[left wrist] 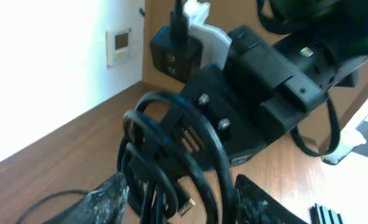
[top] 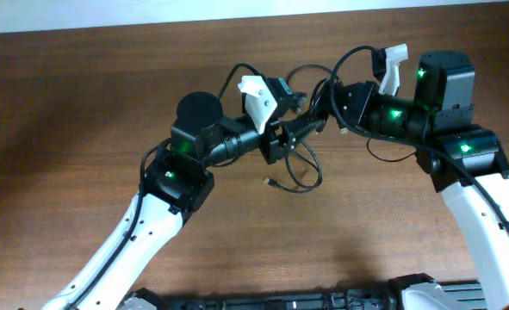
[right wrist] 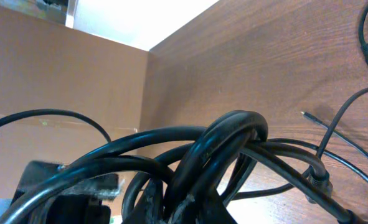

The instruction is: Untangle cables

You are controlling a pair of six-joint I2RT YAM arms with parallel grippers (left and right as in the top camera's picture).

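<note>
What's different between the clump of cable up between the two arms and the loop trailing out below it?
The clump is dense: several strands cross and pile on one another. The loop is one thin strand, wide open, with wood showing through it. The clump is held up off the table; the loop spreads out lower, over the wood. Both are the same black cord.

White links [top: 125, 241], black joints [top: 198, 112], green lights [top: 170, 176]
</note>
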